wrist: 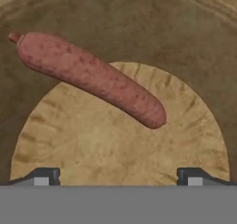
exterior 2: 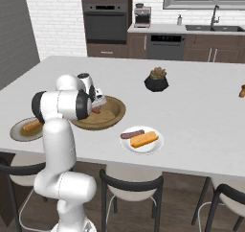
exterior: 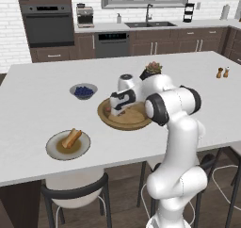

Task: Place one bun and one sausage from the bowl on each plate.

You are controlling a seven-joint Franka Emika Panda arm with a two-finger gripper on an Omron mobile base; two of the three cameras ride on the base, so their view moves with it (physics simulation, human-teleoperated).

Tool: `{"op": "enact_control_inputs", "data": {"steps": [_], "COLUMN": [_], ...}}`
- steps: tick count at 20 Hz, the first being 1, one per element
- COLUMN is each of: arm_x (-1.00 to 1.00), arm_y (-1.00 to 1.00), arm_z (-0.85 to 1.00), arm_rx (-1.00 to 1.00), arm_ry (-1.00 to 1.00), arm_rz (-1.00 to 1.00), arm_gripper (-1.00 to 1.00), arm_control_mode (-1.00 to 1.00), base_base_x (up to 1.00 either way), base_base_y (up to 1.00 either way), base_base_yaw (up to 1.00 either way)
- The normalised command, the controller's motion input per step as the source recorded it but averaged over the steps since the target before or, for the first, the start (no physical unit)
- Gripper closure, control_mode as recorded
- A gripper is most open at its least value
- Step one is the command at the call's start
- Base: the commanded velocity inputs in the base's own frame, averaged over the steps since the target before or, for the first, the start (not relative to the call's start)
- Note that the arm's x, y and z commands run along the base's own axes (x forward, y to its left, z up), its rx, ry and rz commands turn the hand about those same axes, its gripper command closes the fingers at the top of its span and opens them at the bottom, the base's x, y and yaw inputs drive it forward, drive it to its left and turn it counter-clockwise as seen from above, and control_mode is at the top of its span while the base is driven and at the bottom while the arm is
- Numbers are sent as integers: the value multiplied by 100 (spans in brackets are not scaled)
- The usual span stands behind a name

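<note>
Jaws spread wide and empty, the gripper (wrist: 118, 177) hovers over a speckled reddish sausage (wrist: 90, 77) lying in the grained, round wooden bowl (wrist: 194, 47).

A: Support surface?
B: White kitchen island counter (exterior: 37, 104).

A: Resting directly on it?
B: Wooden bowl (exterior: 123, 121) near the middle. Grey bowl of blue berries (exterior: 84, 91) beside it. Olive-brown plate (exterior: 53, 151) near the front edge. White plate (exterior 2: 141, 147). Black pot with succulent (exterior 2: 156, 80). Two shakers (exterior: 222, 72) close together.
</note>
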Motion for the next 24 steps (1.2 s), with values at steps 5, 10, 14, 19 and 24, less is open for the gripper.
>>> {"op": "enact_control_inputs", "data": {"steps": [5,10,14,19,24], "arm_x": [28,28,39,9,0], "arm_y": [8,8,3,0,0], "arm_z": [-46,-33,-3,-3,-38], "arm_rx": [-12,-9,0,0,-2], "arm_ry": [0,-3,-5,0,0], "arm_rz": [0,0,0,0,0], "arm_gripper": [-100,-100,-100,-100,-100], "arm_control_mode": [-100,-100,-100,-100,-100], "base_base_x": [0,0,0,0,0], "base_base_y": [0,0,0,0,0], "base_base_yaw": [0,0,0,0,0]}}
